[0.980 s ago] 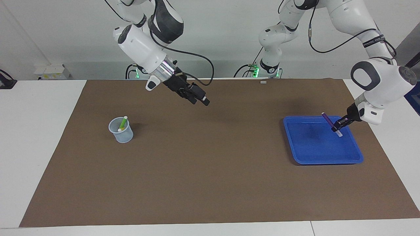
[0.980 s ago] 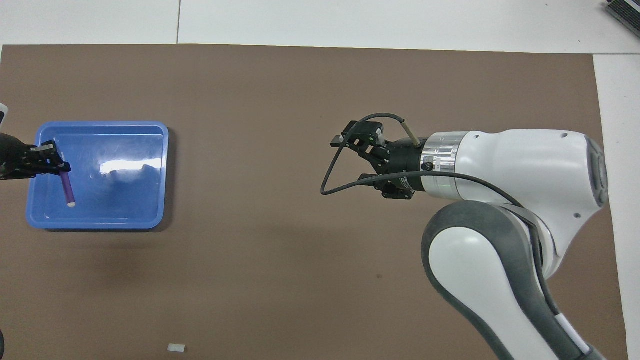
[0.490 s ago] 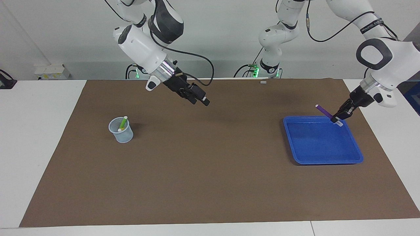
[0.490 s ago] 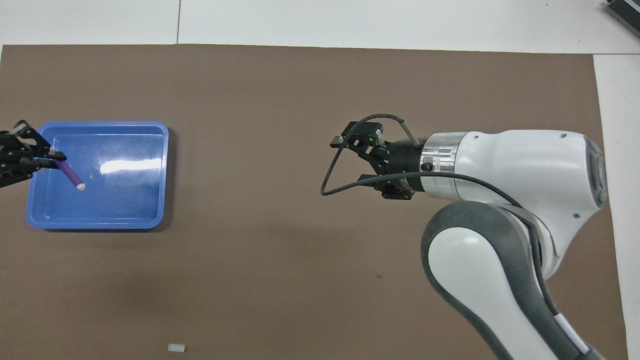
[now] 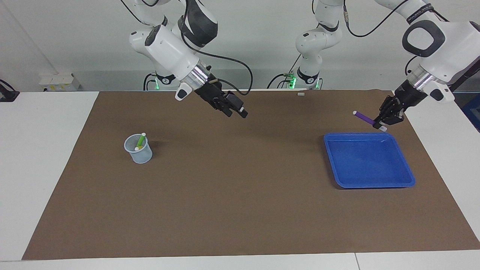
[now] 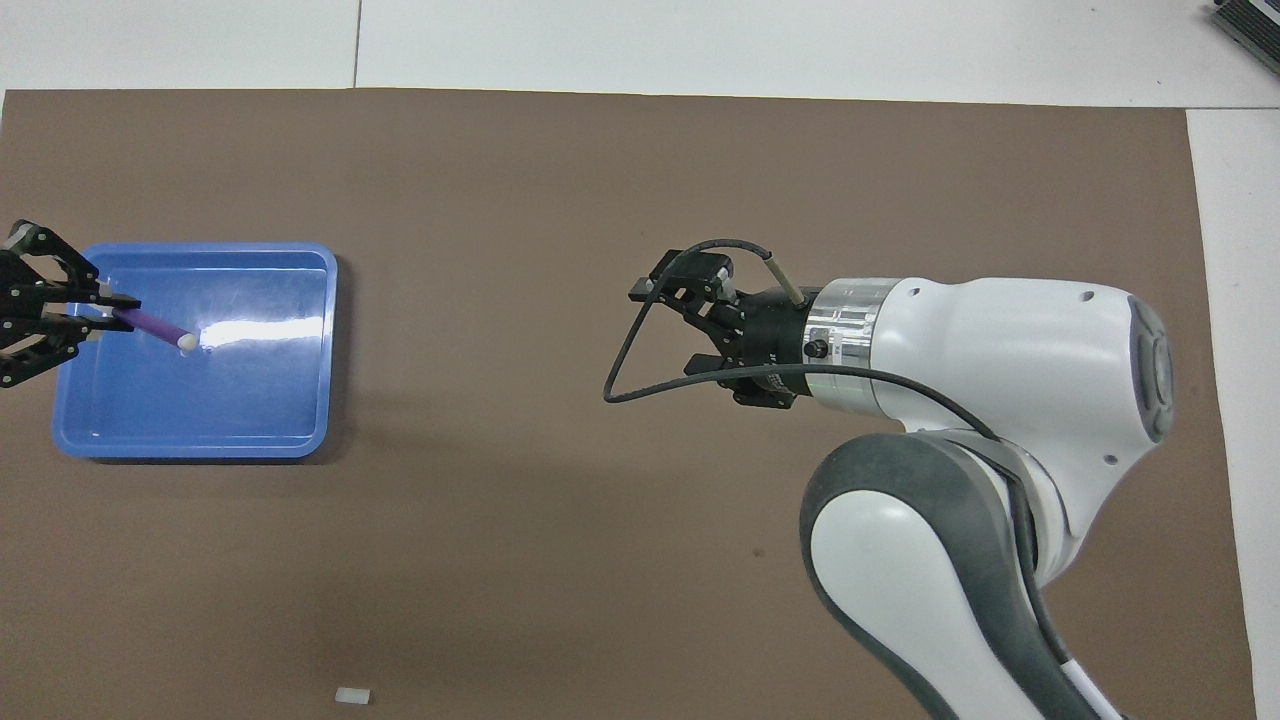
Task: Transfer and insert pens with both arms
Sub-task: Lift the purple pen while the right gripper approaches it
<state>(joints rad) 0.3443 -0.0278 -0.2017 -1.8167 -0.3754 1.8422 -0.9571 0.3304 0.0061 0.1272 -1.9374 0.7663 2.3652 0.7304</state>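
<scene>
My left gripper (image 5: 377, 124) (image 6: 100, 306) is shut on the purple pen (image 5: 363, 117) (image 6: 152, 324), holding it in the air over the blue tray (image 5: 369, 184) (image 6: 190, 450). The pen lies nearly level, its whitish end pointing toward the right arm's end of the table. My right gripper (image 5: 237, 111) (image 6: 665, 330) hangs open and holds nothing, over the mat's middle. A translucent cup (image 5: 139, 153) toward the right arm's end holds the light green pen (image 5: 141, 140) and the yellow pen (image 5: 137, 148). The right arm hides the cup in the overhead view.
A brown mat (image 5: 240, 210) (image 6: 560, 180) covers most of the white table. A small white piece (image 5: 300, 94) (image 6: 352, 695) lies at the mat's edge nearest the robots. The tray has nothing lying in it.
The left gripper has lifted the purple pen up out of the tray and turned it closer to level. The right arm has shifted a little toward the left arm's end.
</scene>
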